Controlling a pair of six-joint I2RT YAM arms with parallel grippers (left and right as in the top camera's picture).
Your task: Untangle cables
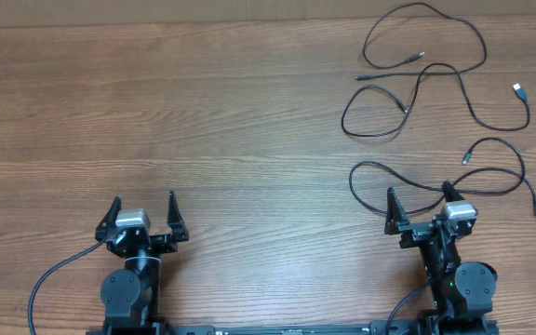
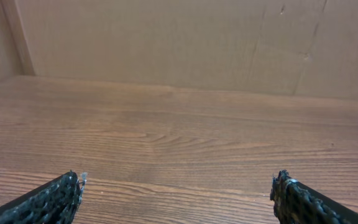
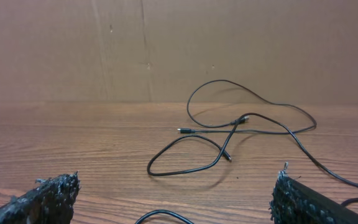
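Three thin black cables lie at the table's right. The far cable [image 1: 454,17] makes a wide loop. The middle cable [image 1: 343,119] loops and ends in a silvery plug [image 1: 519,89]. The near cable [image 1: 352,177] runs right in front of my right gripper [image 1: 419,191], which is open and empty, with a strand lying below its fingers. In the right wrist view the gripper [image 3: 178,180] is open, the near cable's arc [image 3: 166,213] shows at the bottom edge, and the middle cable's loop [image 3: 149,168] and the far loop [image 3: 216,82] lie beyond. My left gripper [image 1: 142,207] is open and empty over bare wood [image 2: 178,179].
The wooden table [image 1: 203,112] is backed by a brown cardboard wall [image 3: 229,43]. Thick black wires [image 1: 45,279] trail from the arm bases at the front edge.
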